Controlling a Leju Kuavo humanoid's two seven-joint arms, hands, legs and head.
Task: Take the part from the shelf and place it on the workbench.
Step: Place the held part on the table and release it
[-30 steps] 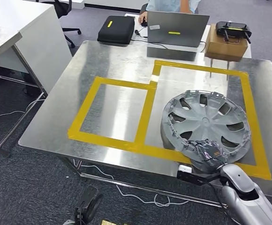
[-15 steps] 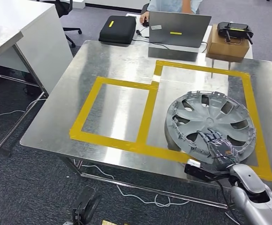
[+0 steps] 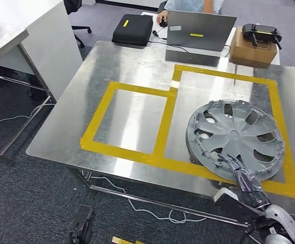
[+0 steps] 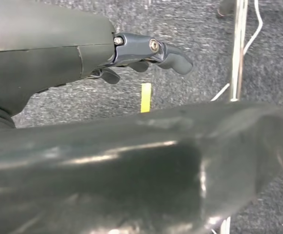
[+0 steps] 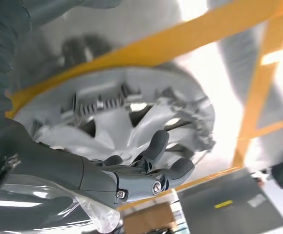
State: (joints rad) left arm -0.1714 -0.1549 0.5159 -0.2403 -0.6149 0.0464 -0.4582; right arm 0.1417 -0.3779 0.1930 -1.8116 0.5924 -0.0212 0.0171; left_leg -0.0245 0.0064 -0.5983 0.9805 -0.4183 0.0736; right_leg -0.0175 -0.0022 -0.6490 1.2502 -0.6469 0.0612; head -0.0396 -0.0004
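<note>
The part, a grey hubcap [image 3: 236, 140], lies flat on the steel workbench [image 3: 138, 66] inside the right-hand yellow tape square [image 3: 276, 107]. My right hand [image 3: 242, 175] reaches in at the hubcap's near rim with its fingers stretched out and holds nothing. In the right wrist view the fingers [image 5: 158, 146] hover spread just off the hubcap [image 5: 107, 117]. My left hand [image 4: 147, 51] hangs low over the carpet with loose fingers and nothing in it; it is a dark shape [image 3: 82, 229] below the bench's near edge.
A laptop [image 3: 198, 31], a black case [image 3: 132, 29] and a cardboard box [image 3: 253, 48] topped by a black controller stand along the far edge, with a person behind them. A white table [image 3: 34, 35] stands left. Cables [image 3: 146, 208] trail on the floor.
The camera has shifted. The hubcap has settled flat on the bench, and my right hand has slid off it back toward the near edge, fingers now free.
</note>
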